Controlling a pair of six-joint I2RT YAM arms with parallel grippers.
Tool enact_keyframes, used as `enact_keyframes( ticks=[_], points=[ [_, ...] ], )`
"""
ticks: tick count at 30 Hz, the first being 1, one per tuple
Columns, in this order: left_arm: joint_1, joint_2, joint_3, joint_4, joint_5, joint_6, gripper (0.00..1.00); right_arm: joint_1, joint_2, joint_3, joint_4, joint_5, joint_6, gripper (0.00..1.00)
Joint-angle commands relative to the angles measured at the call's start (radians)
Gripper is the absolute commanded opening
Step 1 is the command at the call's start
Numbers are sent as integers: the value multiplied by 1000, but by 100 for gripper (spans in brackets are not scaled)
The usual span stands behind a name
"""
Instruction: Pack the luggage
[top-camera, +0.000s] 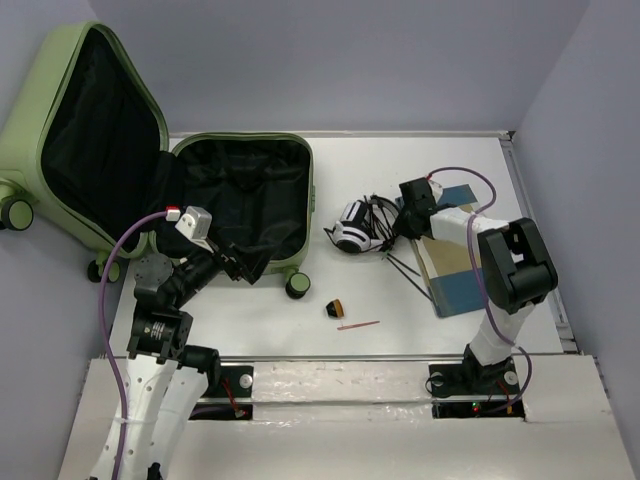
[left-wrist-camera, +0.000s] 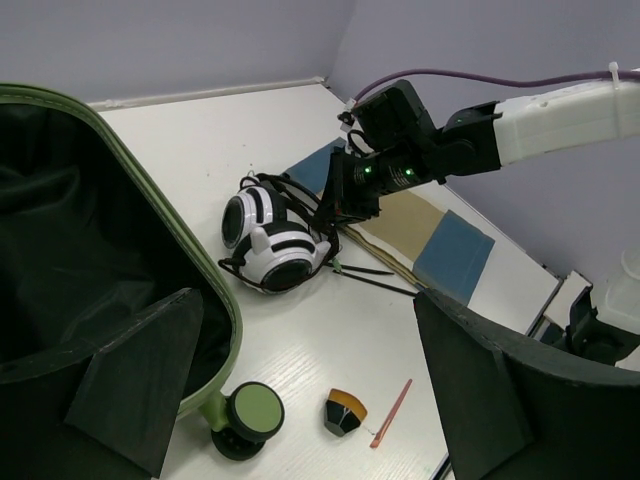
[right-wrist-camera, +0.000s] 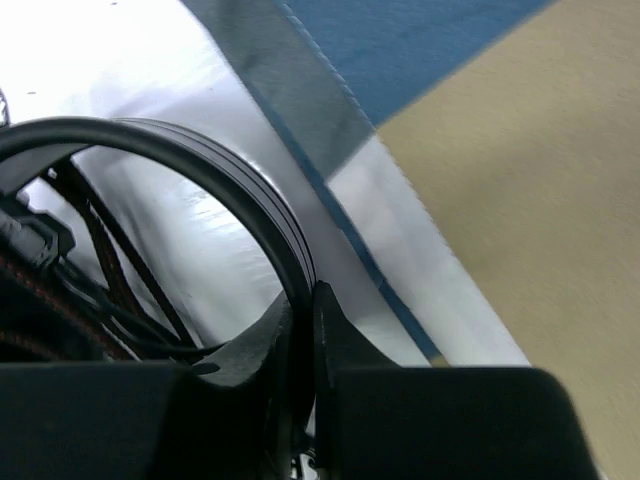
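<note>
The white bench (top-camera: 440, 160) fills most of the top view. The luggage (top-camera: 25, 120) lies open in the upper left of that view. Its sage-green lid is propped back past the bench's left edge. Its black-lined lower half lies flat on the bench, left of centre. One caster wheel (top-camera: 298, 285) sits at its near right corner.

A flat tan-and-blue folder (top-camera: 455, 275) lies at the right of the frame. Just left of it, near the centre, rest black-and-white striped headphones (top-camera: 355, 228) with tangled black cords.

The right tool (top-camera: 400, 225) reaches down between folder and headphones. In its wrist view the jaws are pinched almost together on the thin black headband (right-wrist-camera: 230, 185).

The left tool (top-camera: 235, 265) hovers over the near rim of the luggage. Its jaws are spread wide and grip nothing.

Below centre, apart from the rest, lie a small black-and-orange piece (top-camera: 336, 308) and, just beside it, a thin red stick (top-camera: 358, 325).
</note>
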Motion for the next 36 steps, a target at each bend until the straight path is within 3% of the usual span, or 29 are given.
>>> enact_keyframes(
  ticks=[1, 8, 15, 19, 26, 27, 28, 29, 30, 31, 33, 36],
  points=[
    [2, -12, 51, 12, 7, 2, 99, 17, 11, 62, 44, -31, 31, 7],
    [2, -8, 51, 12, 1, 3, 99, 17, -189, 125, 53, 69, 14, 7],
    [2, -8, 53, 11, -17, -5, 99, 70, -360, 160, 70, 37, -62, 7],
    [2, -8, 67, -14, -94, -9, 99, 208, -291, 268, 72, 8, -79, 7],
    [7, -28, 91, -51, -218, -14, 99, 405, 87, 666, 47, -14, -108, 7],
    [8, -30, 93, -51, -223, -11, 99, 419, 127, 715, 35, -21, -108, 12],
    [8, -31, 93, -51, -223, -9, 99, 419, 164, 805, 35, -37, -108, 25],
    [8, -31, 94, -52, -225, -8, 99, 431, 198, 850, 30, -64, -108, 40],
    [10, -33, 93, -52, -223, -6, 99, 431, 247, 885, 14, -121, -104, 64],
    [10, -35, 94, -52, -222, -3, 99, 431, 257, 917, 10, -156, -104, 80],
    [10, -35, 93, -52, -218, 0, 99, 431, 232, 901, 7, -166, -137, 85],
    [8, -38, 93, -52, -217, 2, 99, 431, 142, 740, 6, -123, -182, 83]
  ],
)
